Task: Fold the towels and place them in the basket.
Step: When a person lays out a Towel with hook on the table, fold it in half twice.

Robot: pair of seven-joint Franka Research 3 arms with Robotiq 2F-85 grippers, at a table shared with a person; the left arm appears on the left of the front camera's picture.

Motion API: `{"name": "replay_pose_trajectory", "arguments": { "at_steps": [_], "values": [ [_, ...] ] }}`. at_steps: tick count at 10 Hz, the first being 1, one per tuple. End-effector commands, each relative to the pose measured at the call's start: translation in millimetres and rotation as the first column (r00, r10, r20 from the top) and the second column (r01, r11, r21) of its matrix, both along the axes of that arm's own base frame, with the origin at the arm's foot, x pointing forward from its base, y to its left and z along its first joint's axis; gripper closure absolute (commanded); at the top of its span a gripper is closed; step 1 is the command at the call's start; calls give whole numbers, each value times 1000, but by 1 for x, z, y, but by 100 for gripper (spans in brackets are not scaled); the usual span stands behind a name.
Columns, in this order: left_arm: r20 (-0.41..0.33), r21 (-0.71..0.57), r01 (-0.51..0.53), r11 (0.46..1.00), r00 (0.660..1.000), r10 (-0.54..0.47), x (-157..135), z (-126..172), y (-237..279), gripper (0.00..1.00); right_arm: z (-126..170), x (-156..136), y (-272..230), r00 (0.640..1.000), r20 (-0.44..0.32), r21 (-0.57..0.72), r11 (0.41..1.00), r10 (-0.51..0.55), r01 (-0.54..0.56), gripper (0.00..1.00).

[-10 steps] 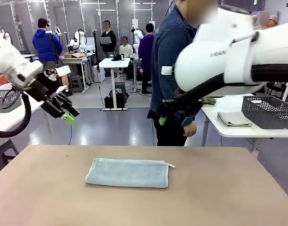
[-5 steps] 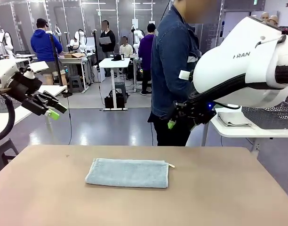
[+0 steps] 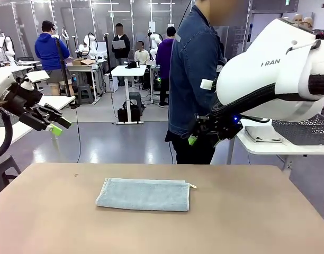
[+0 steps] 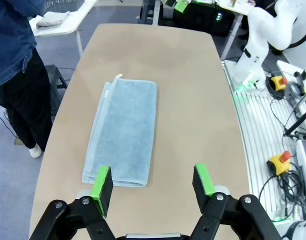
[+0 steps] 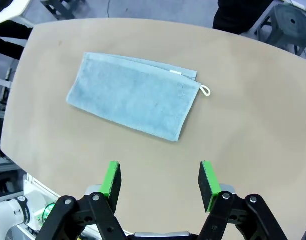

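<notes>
Soft, light and limp, the folded towel [image 3: 144, 194] looks best pinched at its corners by the left gripper [image 4: 153, 182] and right gripper [image 5: 160, 179], both spread apart and empty.

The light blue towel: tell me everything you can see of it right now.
The light blue towel is a terry-looking cloth, folded into a flat rectangle with layered edges along one long side. A white loop sticks out at one corner, with a white label near it. The towel lies near the middle of the tan table, touched by nothing else.
</notes>
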State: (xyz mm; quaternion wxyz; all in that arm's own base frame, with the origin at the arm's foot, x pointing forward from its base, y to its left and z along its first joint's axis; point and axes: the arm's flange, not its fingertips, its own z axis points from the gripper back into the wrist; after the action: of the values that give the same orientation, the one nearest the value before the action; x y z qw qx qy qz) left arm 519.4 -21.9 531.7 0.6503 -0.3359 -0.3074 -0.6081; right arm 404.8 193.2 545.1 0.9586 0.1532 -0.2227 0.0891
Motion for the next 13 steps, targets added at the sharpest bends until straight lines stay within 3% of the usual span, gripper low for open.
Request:
{"name": "replay_pose_trajectory", "arguments": {
  "at_steps": [1,6,7,11,12,13],
  "values": [
    [-1,4,-10,1000,1000,10,1,0,-2,19,1,3,0,1000,4,-14,1000,-1,1,22],
    [-1,4,-10,1000,1000,10,1,0,-2,19,0,0,0,1000,0,0,1000,0,0,22],
    [-1,4,-10,1000,1000,10,1,0,-2,19,-11,6,9,995,-94,-33,999,-40,37,22],
    [-1,4,-10,1000,1000,10,1,0,-2,19,-50,17,24,967,-225,-43,993,-117,110,22],
    [0,0,1,1000,1000,-1,0,0,0,0,-60,20,27,962,-241,-50,991,-130,121,22],
    [-2,2,-4,1000,1000,4,1,0,-1,0,-68,22,29,954,-261,-52,989,-149,140,22]
  ]
}}
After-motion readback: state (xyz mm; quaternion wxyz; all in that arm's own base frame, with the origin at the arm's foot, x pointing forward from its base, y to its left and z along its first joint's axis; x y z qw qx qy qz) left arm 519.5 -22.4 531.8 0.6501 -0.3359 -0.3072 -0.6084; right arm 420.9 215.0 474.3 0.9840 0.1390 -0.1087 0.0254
